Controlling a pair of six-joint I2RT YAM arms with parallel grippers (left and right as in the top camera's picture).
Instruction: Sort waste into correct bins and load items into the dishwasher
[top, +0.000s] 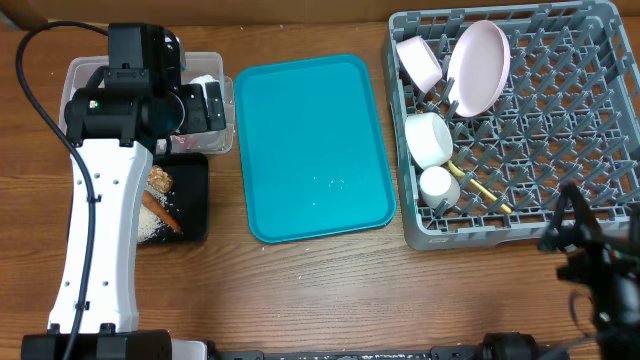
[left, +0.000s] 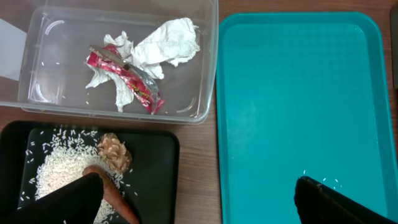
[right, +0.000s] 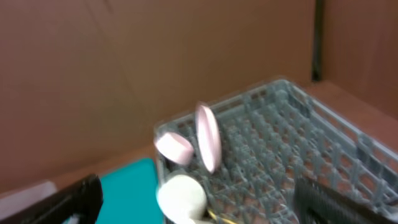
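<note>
The left gripper (left: 198, 183) hangs released and empty over the left side of the bench (top: 320, 290), its fingers spread wide apart. Below it at the far left sits the clear tub (left: 56, 68), holding the crumpled red-and-white wrapper (left: 134, 84) with the white crumpled paper (left: 168, 40) touching it on the right. A few stray grains lie on the tub floor.

Just nearer stands the black tray (left: 155, 168). It carries a spread of white rice (left: 59, 165), the brown lump (left: 115, 152) at the rice's right edge, and the orange-brown stick (left: 115, 196) partly under a fingertip.

The teal tray (left: 292, 93) lies in the middle, with a few grains at its near end.

At the right the grey dish rack (top: 560, 120) holds, along its left side, a pinkish bowl (top: 420, 60), the plate (top: 477, 65) standing on edge, a white cup (top: 430, 138), a smaller cup (top: 438, 185) and the yellow spoon (top: 485, 192).

The right gripper (right: 198, 183) hovers by the rack's near right corner, released and empty; its view is blurred.
</note>
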